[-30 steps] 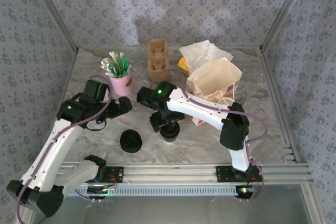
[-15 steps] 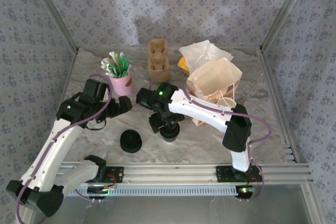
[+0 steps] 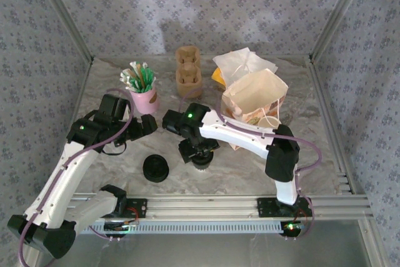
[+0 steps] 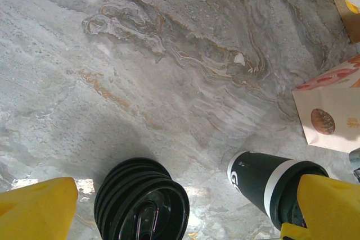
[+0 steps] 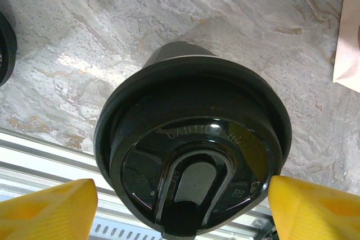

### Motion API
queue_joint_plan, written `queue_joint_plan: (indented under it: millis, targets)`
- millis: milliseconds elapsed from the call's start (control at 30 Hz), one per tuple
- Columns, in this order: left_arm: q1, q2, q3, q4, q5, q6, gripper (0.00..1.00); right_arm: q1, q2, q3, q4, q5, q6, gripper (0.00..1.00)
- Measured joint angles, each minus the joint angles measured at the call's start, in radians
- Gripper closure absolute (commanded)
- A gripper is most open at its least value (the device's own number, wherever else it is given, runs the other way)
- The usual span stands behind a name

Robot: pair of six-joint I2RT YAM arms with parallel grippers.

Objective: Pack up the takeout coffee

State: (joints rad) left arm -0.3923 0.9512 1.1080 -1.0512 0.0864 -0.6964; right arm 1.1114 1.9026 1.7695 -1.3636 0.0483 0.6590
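We are finding the takeout coffee [image 5: 191, 155] standing upright on the marble table [image 3: 237, 176], near the front, between the stack of black lids [image 3: 155, 168] and the open paper bag [image 3: 255, 101]. The right gripper [image 5: 183, 195] is hanging over it with jaws apart, one yellow finger on each side of the lid and a gap showing on one side, so it is gripping nothing yet. The left gripper [image 4: 183, 206] is standing wide open and empty. We are judging the grasp best taken below the lid's rim, on the cup wall, squeezing gently and keeping it upright. We are missing the fingertips, cut off at the frame's edge, and cannot tell whether the other finger is touching the lid
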Motion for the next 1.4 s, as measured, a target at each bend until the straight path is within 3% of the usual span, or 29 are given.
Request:
queue_joint_plan:
  millis: [1067,1400]
  targets:
    - [0.0,0.0,0.0,0.0,0.004,0.007,0.0,-0.003,-0.001,0.055,-0.042,0.008,0.0,0.12]
    - [0.0,0.0,0.0,0.0,0.004,0.008,0.0,-0.021,0.0,0.045,-0.01,0.004,-0.001,0.16]
